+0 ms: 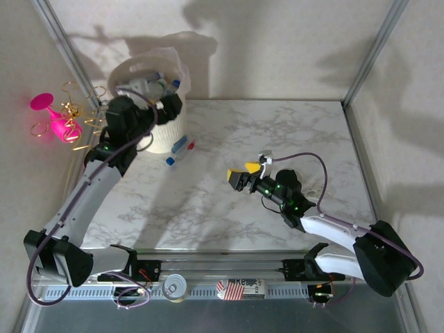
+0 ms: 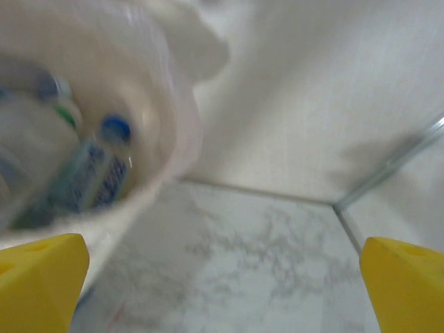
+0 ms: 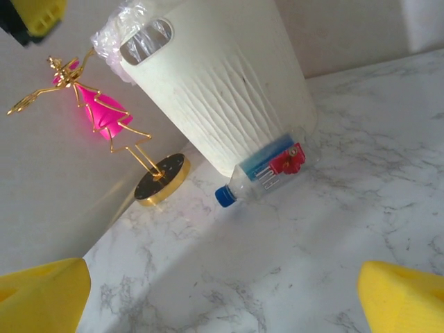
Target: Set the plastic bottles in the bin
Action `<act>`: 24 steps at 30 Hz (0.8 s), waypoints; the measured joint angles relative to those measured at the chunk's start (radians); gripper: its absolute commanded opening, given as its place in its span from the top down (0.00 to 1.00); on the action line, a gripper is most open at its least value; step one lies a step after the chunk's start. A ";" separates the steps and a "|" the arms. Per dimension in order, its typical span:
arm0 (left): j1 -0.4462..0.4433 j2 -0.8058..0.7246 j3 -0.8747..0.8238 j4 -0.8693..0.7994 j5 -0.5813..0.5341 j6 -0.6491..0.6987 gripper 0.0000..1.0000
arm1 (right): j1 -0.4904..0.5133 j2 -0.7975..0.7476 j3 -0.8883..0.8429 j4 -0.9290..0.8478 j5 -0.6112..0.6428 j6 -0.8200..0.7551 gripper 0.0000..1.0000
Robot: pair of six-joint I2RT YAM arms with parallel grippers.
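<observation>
Marble surface [image 1: 291,132], one clear blue-capped bottle [image 3: 260,177] lying against bin [image 3: 229,90] foot; more bottles [image 2: 97,166] inside bin; left pincer [image 2: 222,284] spread above rim, right pincer [image 1: 244,171] spread, empty

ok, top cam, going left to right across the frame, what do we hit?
pink glass → bin → right gripper. The bottle lying at the bin's foot overlaps the bin sideways, so it is left out of the order.
</observation>
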 measured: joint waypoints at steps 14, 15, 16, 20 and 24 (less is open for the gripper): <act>-0.081 -0.053 -0.386 0.047 -0.171 0.026 0.00 | 0.000 0.092 0.045 0.018 -0.018 0.023 0.01; -0.081 -0.031 -0.391 0.053 -0.181 0.029 0.00 | 0.000 0.097 0.049 0.018 -0.019 0.023 0.01; -0.081 0.002 -0.396 0.056 -0.191 0.029 0.01 | 0.000 0.101 0.053 0.018 -0.024 0.023 0.01; -0.081 0.142 -0.397 0.069 -0.241 0.044 0.00 | 0.000 0.105 0.056 0.018 -0.029 0.023 0.01; -0.081 0.267 -0.388 0.075 -0.310 0.072 0.00 | 0.000 0.104 0.056 0.016 -0.028 0.023 0.01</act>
